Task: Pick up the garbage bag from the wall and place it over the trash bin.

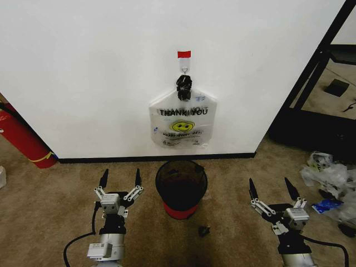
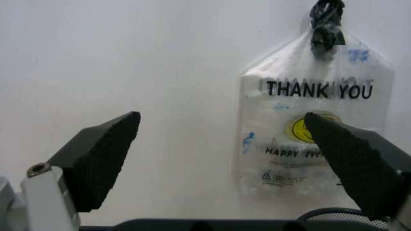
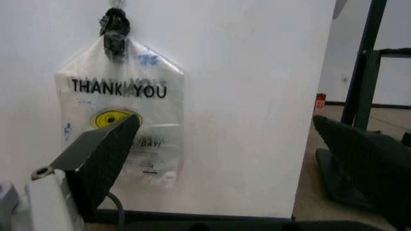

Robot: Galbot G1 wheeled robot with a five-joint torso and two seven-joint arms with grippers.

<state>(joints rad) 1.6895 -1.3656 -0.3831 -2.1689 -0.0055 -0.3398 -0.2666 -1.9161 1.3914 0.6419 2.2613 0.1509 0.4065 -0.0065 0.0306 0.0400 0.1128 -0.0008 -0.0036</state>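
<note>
1. The left tool (image 1: 119, 181) hovers well above the carpet with its fingers spread apart and nothing between them, just left of the trash bin (image 1: 181, 189). The right tool (image 1: 274, 189) hangs farther to the bin's right, its fingers also apart and empty.
2. The trash bin stands upright on the carpet between the two tools, close to the wall (image 1: 83, 72). Its inside is too dark to make out.
3. A small dark object (image 1: 204, 230) lies on the carpet just in front of the bin; what it is cannot be told.
4. The garbage bag (image 1: 182, 119) hangs flat against the wall from a hook (image 1: 184, 68) marked with red tape, directly above the bin. Its long axis runs vertically, with the bunched dark-tied top up at the hook and the bottom edge down toward the baseboard. It bears "THANK YOU" and a yellow smiley; the smaller lines of print are hard to read.
</note>
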